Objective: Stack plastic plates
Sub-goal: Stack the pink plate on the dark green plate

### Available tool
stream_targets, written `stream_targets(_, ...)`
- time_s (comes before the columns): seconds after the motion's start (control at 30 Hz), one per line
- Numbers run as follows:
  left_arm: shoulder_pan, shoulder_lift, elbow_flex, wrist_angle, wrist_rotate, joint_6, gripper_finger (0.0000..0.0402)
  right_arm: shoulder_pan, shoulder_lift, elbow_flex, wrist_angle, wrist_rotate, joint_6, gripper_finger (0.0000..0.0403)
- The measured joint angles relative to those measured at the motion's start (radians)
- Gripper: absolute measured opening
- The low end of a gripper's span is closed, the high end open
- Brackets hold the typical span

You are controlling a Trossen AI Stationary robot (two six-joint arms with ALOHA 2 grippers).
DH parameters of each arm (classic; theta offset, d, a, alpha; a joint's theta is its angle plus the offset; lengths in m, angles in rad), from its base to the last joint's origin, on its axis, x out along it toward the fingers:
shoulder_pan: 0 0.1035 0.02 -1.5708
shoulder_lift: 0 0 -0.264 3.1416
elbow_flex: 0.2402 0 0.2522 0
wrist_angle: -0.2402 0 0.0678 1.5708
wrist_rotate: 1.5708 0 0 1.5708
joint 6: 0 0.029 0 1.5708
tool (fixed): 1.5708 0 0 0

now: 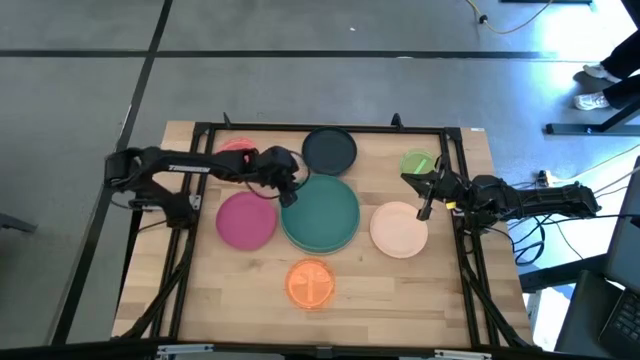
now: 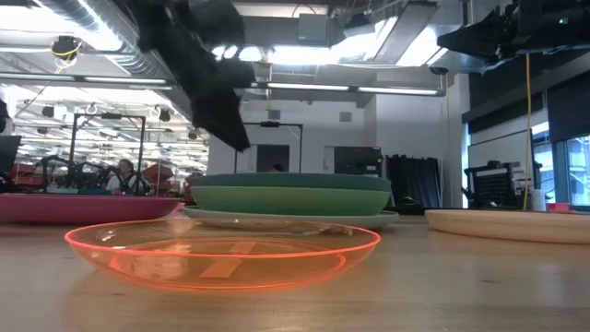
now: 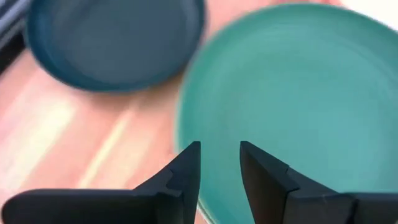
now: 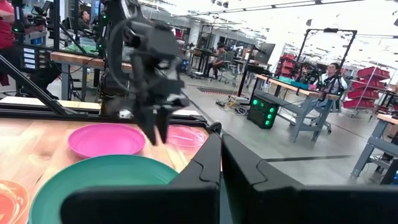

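Observation:
My left gripper (image 1: 289,196) (image 3: 221,155) is open and empty, hovering above the left rim of the teal plate (image 1: 322,210) (image 3: 292,106). The teal plate tops a stack, resting on a green plate (image 2: 290,199), which lies on a pale plate (image 2: 290,219). Loose on the table lie the dark navy plate (image 1: 329,150), light green plate (image 1: 416,163), peach plate (image 1: 397,231), magenta plate (image 1: 246,221), clear orange plate (image 1: 310,283), and a small pink plate (image 1: 236,146) partly under the left arm. My right gripper (image 1: 424,210) (image 4: 221,149) is shut and raised by the light green plate's front left edge.
A black frame (image 1: 320,128) runs round the tabletop, with its rails along the left and right sides. Bare wood (image 1: 400,300) lies near the front edge on both sides of the orange plate. People and workbenches stand in the room beyond the table.

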Motion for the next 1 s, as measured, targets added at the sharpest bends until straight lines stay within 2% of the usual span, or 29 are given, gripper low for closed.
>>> stream_targets(0.23,-0.161,-0.108,0.003,-0.174,-0.001,-0.129,0.0104,0.000,0.000,0.000,0.000,0.000,0.000,0.0007)
stream_targets(0.47,-0.355,-0.107,0.003,-0.256,-0.020,-0.259,0.0104,0.000,0.000,0.000,0.001,0.000,0.000,0.0007)
stream_targets(0.6,-0.456,-0.103,0.003,-0.313,-0.091,-0.370,0.0104,0.000,0.000,0.000,0.014,-0.012,0.000,0.0007)
stream_targets(0.73,-0.545,-0.104,-0.018,-0.378,-0.181,-0.562,0.0104,0.000,0.001,0.000,0.026,-0.019,0.000,0.0007)
stream_targets(1.0,-0.664,-0.103,-0.124,-0.376,-0.180,-0.731,0.0104,0.000,0.001,0.000,0.027,-0.019,0.000,0.0007)
